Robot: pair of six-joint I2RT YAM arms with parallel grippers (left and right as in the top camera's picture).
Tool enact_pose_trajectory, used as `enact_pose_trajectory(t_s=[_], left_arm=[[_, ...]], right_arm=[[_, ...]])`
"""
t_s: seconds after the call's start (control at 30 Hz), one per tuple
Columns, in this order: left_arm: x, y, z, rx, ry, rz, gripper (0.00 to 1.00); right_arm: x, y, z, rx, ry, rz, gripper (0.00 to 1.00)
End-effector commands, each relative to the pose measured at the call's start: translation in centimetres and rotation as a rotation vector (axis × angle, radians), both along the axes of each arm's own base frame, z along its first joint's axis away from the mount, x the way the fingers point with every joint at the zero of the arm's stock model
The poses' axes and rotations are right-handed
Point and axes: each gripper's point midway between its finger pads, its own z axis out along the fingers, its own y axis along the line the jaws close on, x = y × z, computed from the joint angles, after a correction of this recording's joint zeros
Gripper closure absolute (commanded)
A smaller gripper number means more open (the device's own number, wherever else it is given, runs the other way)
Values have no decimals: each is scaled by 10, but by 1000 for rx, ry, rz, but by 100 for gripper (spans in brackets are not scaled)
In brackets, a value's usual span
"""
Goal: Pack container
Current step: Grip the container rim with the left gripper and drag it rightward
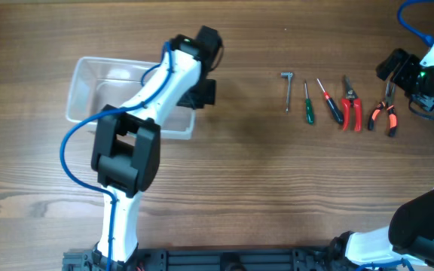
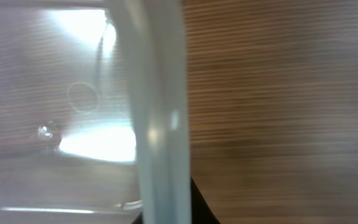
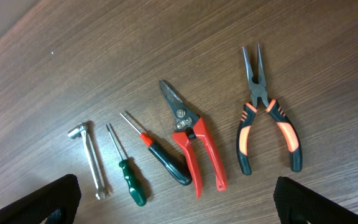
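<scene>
Overhead: the clear, colourless plastic rectangular tub (image 1: 89, 83) sits left on the wooden table (image 1: 262, 173), my left pincer (image 1: 199, 94) at its right rim, gripping it; my right pincer (image 3: 185, 208) gapes wide, holding nothing.

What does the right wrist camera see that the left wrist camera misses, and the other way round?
Only the right wrist view shows five hand tools in a row: metal L-wrench, green screwdriver, red-and-black screwdriver, red cutters, orange-handled pliers. Only the left wrist view shows the clear container, its rim close up. Both show the wooden table.

Right end effector (image 3: 176, 200), fingers (image 3: 47, 199) wide apart
</scene>
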Motion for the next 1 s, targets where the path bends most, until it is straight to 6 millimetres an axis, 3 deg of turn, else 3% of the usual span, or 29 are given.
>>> enact_pose_trajectory(t_s=[0.0,0.2,0.27,0.63,0.97], left_arm=[[-16,-65,-1,-178,21,-18,96],[-28,-112,2,-243,-7,17,96],[-29,-119,3,-249,-21,2,96],[-11,-145,11,-346,-101,23,96],[-3,-152,14,-386,-116,241,96]], right_arm=[[1,-1,3,-5,1,-9,0],[-3,1,1,6,17,-7,0],[-4,2,0,8,22,-7,0],[-11,5,-3,22,55,-7,0],[-12,8,-3,37,56,0,0]])
